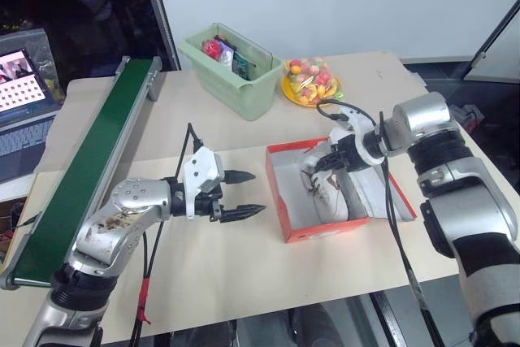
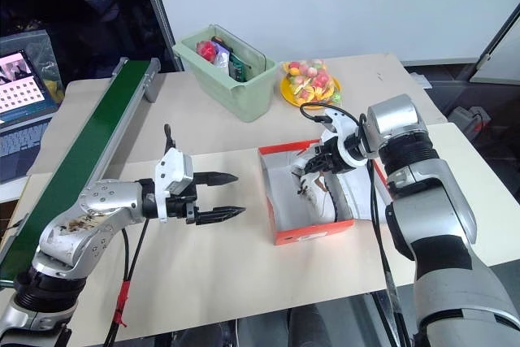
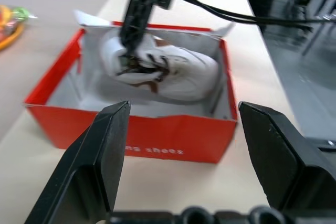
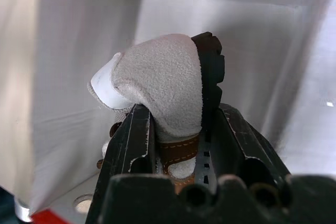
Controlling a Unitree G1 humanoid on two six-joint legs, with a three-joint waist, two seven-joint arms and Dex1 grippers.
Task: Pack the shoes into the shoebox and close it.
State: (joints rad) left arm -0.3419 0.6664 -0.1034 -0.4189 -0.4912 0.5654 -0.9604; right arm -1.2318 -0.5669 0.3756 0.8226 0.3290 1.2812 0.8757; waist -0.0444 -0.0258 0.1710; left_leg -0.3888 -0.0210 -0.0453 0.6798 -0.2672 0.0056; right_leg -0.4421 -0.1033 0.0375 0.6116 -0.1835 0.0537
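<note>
The right fingers (image 4: 176,145) are clamped on a shoe (image 4: 163,85) — one on the pale upper, one against the black sole — holding it inside the open box (image 1: 325,229). The left fingers (image 1: 244,194) stand spread and empty, level, just beside the box's left wall. The box sits on the bench (image 1: 244,274), with a green bin (image 1: 231,79) beyond.

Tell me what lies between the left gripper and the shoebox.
Nothing: bare tabletop separates the left gripper from the shoebox, plain in the left eye view.
</note>
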